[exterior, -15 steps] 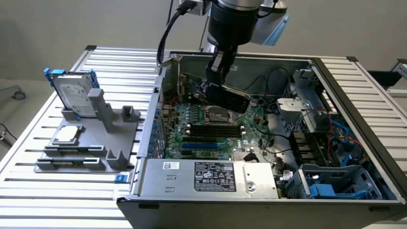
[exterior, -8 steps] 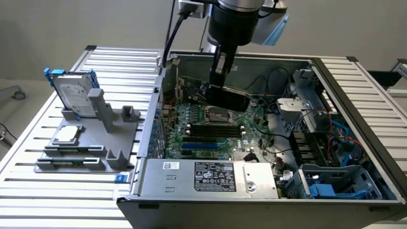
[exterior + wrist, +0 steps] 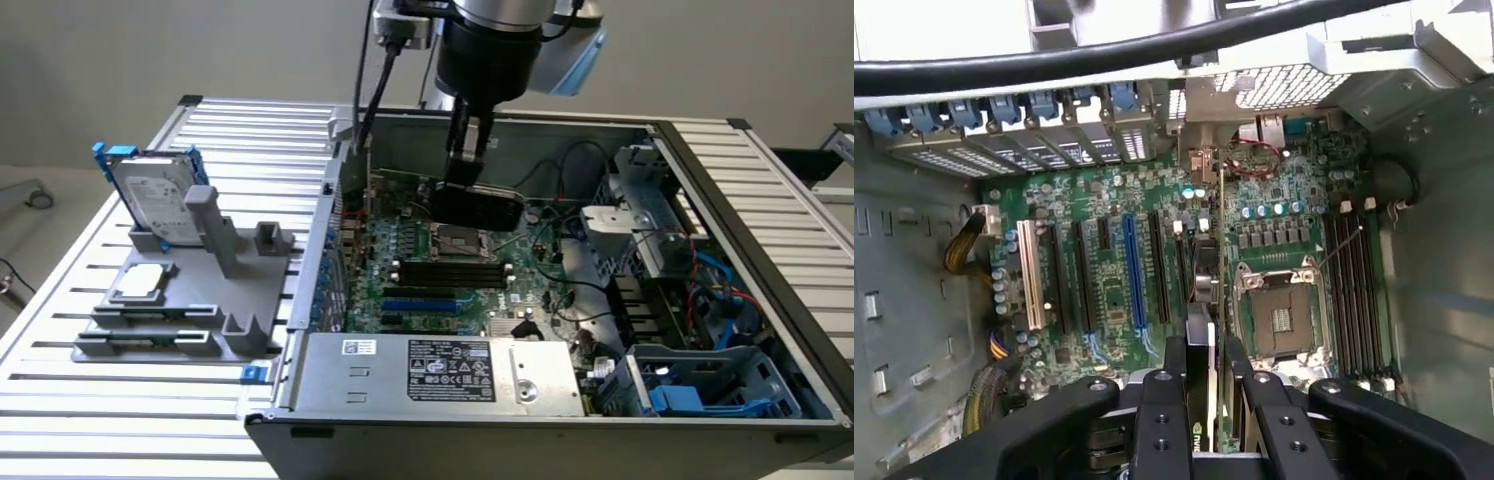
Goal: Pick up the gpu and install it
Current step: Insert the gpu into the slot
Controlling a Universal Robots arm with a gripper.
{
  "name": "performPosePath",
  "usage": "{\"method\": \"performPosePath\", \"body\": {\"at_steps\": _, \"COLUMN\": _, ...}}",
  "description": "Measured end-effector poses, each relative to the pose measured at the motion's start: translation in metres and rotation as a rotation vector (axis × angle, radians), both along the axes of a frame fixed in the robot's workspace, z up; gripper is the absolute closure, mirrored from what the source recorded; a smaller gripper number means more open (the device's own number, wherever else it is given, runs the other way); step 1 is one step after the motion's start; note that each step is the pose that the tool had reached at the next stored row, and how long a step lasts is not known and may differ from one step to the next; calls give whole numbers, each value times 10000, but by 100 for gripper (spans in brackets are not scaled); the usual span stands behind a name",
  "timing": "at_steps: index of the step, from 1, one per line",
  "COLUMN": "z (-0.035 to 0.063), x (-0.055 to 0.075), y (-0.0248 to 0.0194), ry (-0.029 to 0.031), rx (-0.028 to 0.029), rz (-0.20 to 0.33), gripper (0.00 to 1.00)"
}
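Holding the gpu (image 3: 475, 208) clamped in my gripper (image 3: 467, 178), I hover above the motherboard (image 3: 441, 288) inside the open case (image 3: 755, 205).

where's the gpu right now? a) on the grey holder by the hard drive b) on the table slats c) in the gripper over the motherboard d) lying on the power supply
c: the gripper grips the gpu inside the open case, above the motherboard.

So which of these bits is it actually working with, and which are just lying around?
In the job: graphics card, gripped by the fingers; circuit board in the open computer beneath.
Lying about: hard drive with blue rails; small silver chip; grey stand holding both.
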State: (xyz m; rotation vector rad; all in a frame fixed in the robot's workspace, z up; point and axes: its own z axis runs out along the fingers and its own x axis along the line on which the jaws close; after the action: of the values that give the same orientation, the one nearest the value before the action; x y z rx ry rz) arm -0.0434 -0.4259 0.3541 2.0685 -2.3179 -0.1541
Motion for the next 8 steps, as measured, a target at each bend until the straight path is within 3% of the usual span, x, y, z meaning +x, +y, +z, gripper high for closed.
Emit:
{"method": "performPosePath", "body": {"at_steps": 6, "z": -59, "x": -5, "y": -70, "ry": -13, "rx": 352, "rz": 179, "gripper": 74}}
{"method": "performPosePath", "body": {"at_steps": 8, "z": -82, "x": -14, "y": -77, "ry": -19, "rx": 413, "rz": 355, "gripper": 74}}
